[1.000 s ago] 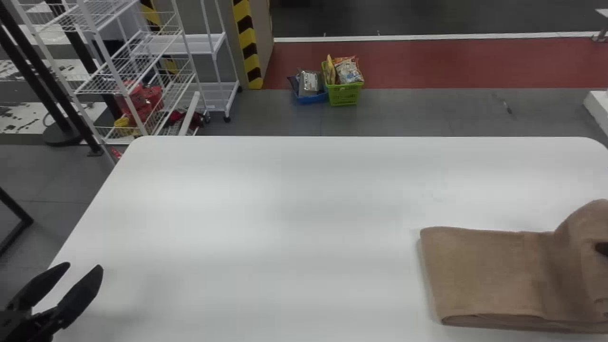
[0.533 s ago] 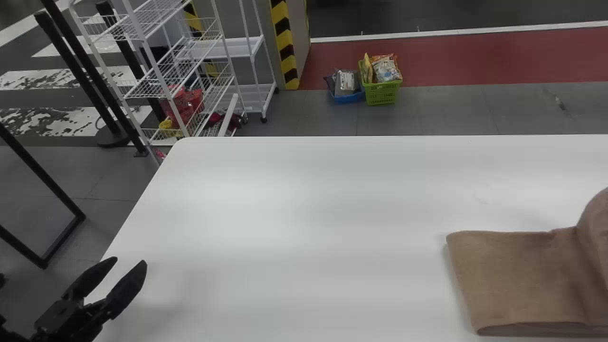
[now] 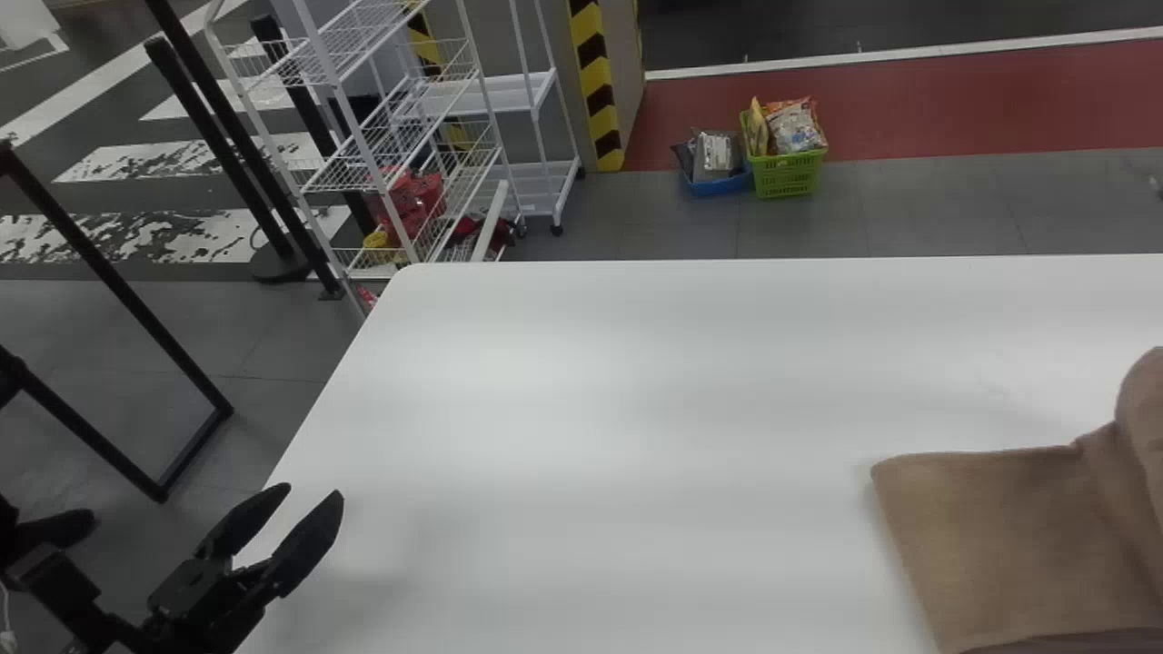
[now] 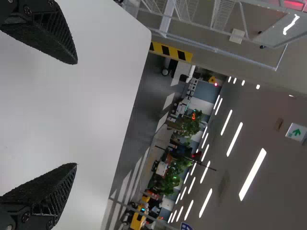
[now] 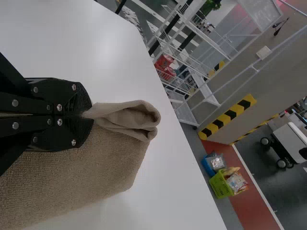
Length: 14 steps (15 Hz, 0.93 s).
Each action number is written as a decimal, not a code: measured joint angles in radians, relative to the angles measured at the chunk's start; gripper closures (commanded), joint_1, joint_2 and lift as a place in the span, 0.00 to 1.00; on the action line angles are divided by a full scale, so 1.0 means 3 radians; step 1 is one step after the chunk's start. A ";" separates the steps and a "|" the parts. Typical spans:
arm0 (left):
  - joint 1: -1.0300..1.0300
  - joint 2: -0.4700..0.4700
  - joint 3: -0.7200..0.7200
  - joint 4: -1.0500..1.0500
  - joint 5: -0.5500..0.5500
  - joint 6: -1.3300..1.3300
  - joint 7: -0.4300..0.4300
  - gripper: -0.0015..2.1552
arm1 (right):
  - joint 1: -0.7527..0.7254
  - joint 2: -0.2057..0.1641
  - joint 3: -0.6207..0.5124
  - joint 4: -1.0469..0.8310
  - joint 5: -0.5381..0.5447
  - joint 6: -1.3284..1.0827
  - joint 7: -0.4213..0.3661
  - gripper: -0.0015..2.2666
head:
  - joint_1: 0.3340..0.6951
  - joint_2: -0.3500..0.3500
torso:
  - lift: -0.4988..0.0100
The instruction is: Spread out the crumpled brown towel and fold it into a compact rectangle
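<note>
The brown cloth towel lies on the robot's right side of the white, flat-topped table. Its body is flat against the tabletop; at the right margin of the head view, a rounded section of the cloth stands raised. The black two-finger right gripper is closed on the towel, with a gathered edge clamped between its fingertips and a looped fold protruding past them. The matching black left gripper is positioned at the left edge of the table, well apart from the towel; its two fingers are spread wide and hold nothing. On the floor beyond the table, a green plastic basket containing packets sits beside a blue plastic container. A white wire rack stands beyond the table's far left corner.
</note>
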 measured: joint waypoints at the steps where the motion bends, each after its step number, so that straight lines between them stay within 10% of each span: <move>1: 0.0001 0.0002 0.0001 0.0003 0.0001 0.0000 0.0000 0.02 | 0.0016 0.0001 0.0066 -0.0005 0.0024 0.0000 0.0000 0.52 | 1.00 0.95 | 0.73; 14: 0.0004 0.0009 -0.0003 0.0030 0.0006 -0.0010 0.0004 0.02 | 0.0169 0.0023 0.0989 0.0292 0.0388 0.0000 -0.0004 0.52 | 1.00 1.00 | 0.73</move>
